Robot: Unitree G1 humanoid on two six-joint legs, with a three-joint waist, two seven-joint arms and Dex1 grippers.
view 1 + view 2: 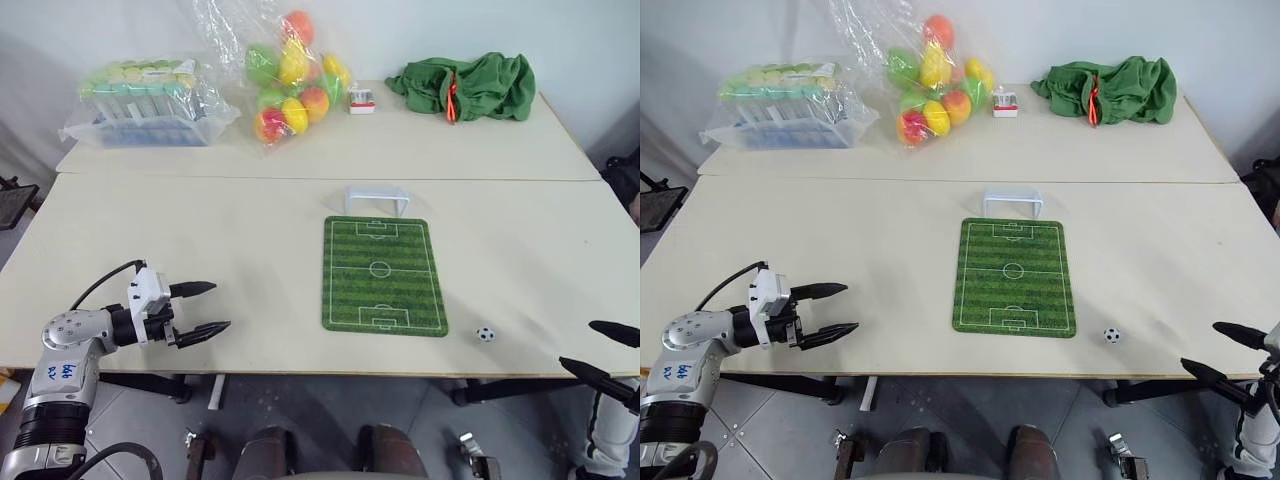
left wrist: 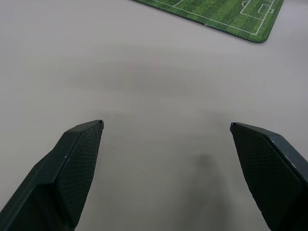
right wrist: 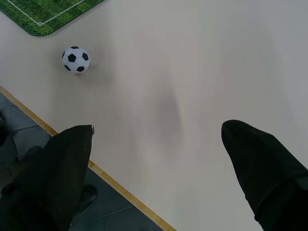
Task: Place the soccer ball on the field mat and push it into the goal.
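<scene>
2 pincers are what we hold over the near table (image 1: 250, 230) edge, both spread wide and pinching nothing. Well to the right of our left gripper (image 1: 205, 308) lies the field mat (image 1: 383, 274), the goal (image 1: 376, 199) touching its far end. Near our right gripper (image 1: 610, 352), just off the mat's corner, sits the soccer ball (image 1: 485, 334).

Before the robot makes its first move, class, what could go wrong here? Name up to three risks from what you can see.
1. The soccer ball lies off the field mat, close to the table edge; a clumsy touch may roll it to the floor.
2. It is tiny against the right gripper, whose jaws stand wide open, so a pinch could squirt it away.
3. The goal looks light; a hard push might shift it.
</scene>
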